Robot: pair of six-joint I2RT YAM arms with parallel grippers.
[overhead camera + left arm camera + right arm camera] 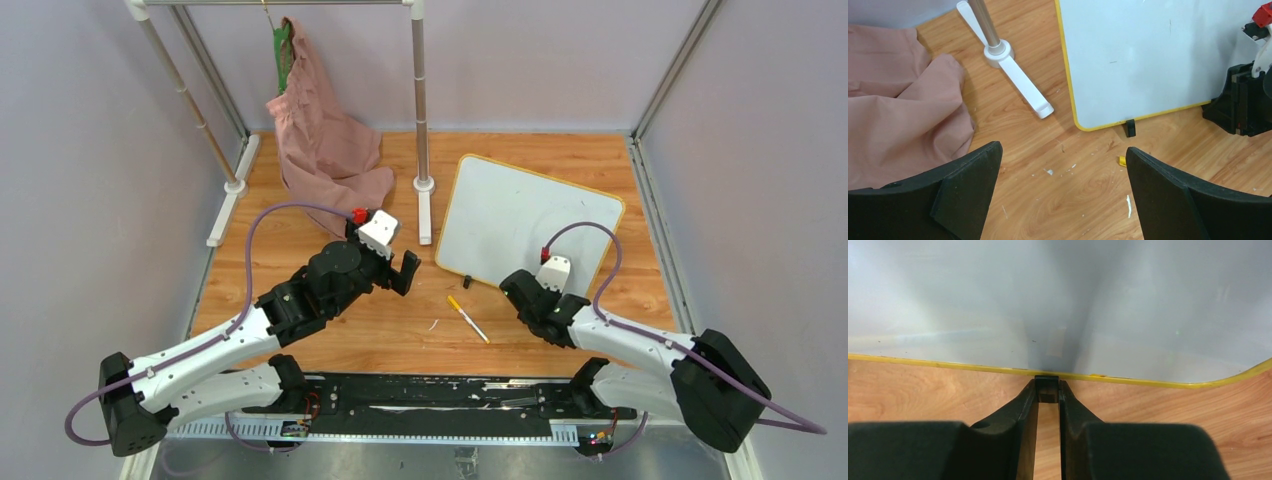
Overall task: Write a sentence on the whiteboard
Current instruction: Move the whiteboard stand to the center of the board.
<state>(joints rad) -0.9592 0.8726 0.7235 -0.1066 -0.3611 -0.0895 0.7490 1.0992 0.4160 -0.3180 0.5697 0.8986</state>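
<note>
Clenched with right hand [1048, 392] on foot [1047, 383] of whiteboard [1058, 300], board spreading straight ahead, yellow edge crosswise; left hand [1063, 150] released, farther off.

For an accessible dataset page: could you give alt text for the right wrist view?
Right gripper pinches a small black foot at the yellow edge of the whiteboard. Its blank surface fills the view above, with wooden table below.
</note>
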